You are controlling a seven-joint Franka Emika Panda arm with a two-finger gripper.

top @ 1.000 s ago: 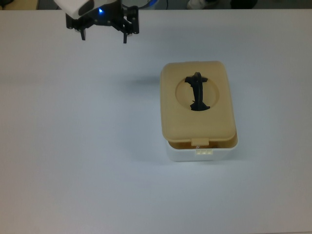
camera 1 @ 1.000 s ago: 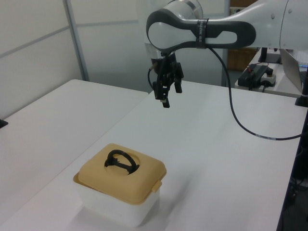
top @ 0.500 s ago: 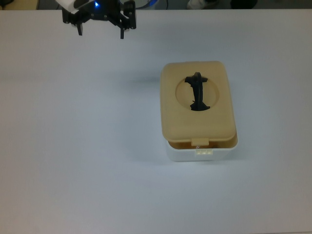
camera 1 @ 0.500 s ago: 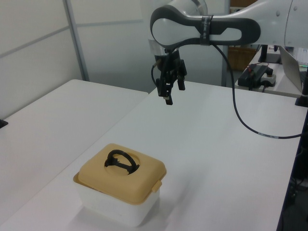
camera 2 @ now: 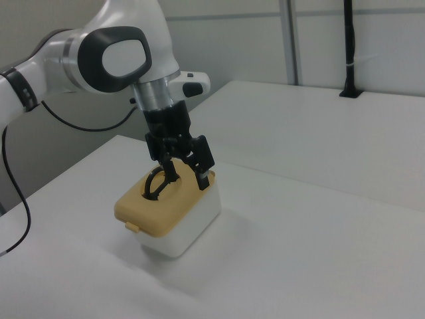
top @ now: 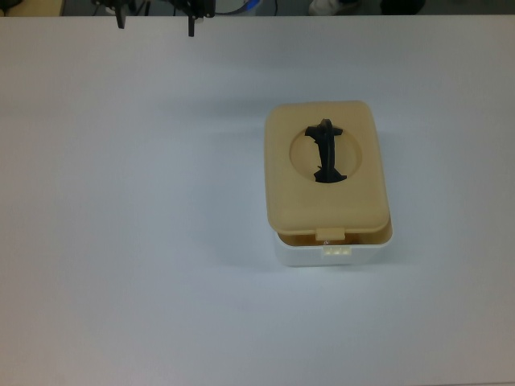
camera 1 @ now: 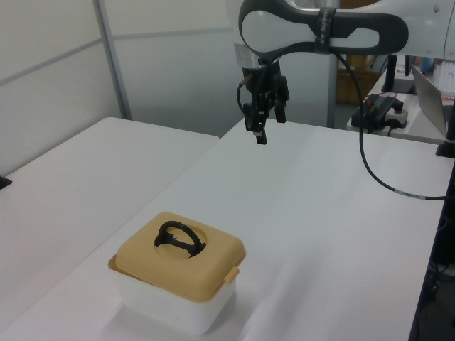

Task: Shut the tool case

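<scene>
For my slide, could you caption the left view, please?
Open gripper raised above table, far from beige-lidded tool case.

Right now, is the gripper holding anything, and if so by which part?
Nothing is held. The gripper hangs open and empty above the table, well away from the tool case, whose lid and black handle are untouched.

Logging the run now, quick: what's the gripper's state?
Gripper: open, holding nothing, raised well clear of the tool case.
</scene>
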